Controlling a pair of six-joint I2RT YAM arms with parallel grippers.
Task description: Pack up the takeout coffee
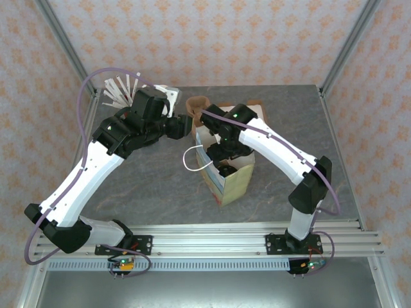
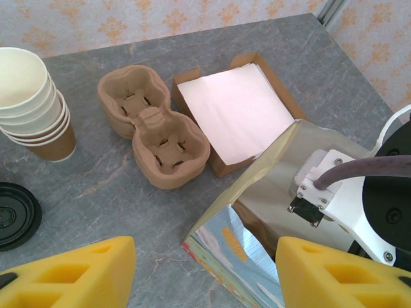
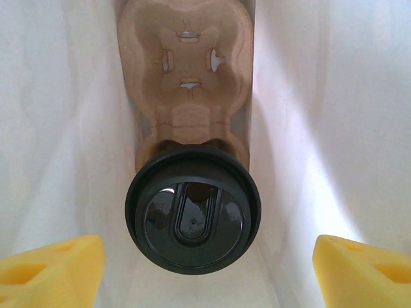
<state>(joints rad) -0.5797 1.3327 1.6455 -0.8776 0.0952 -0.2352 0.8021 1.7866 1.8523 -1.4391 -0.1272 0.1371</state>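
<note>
The takeout coffee (image 3: 192, 215) shows its round black lid from above; it sits in the near pocket of a brown pulp carrier (image 3: 186, 77) at the bottom of the paper bag (image 1: 232, 183). My right gripper (image 3: 207, 269) is down inside the bag, open, with a yellow finger on either side of the lid and a gap to each. My left gripper (image 2: 205, 276) is open beside the bag's far-left corner (image 2: 221, 247), whose rim lies beyond the fingertips, with nothing between them. The cup's body is hidden under its lid.
A stack of lidless cream cups (image 2: 29, 102) and a loose black lid (image 2: 13, 215) stand to the left. An empty pulp carrier (image 2: 154, 125) and a shallow cardboard box of white paper (image 2: 234, 109) lie behind the bag. The right arm's wrist (image 2: 359, 199) fills the bag's mouth.
</note>
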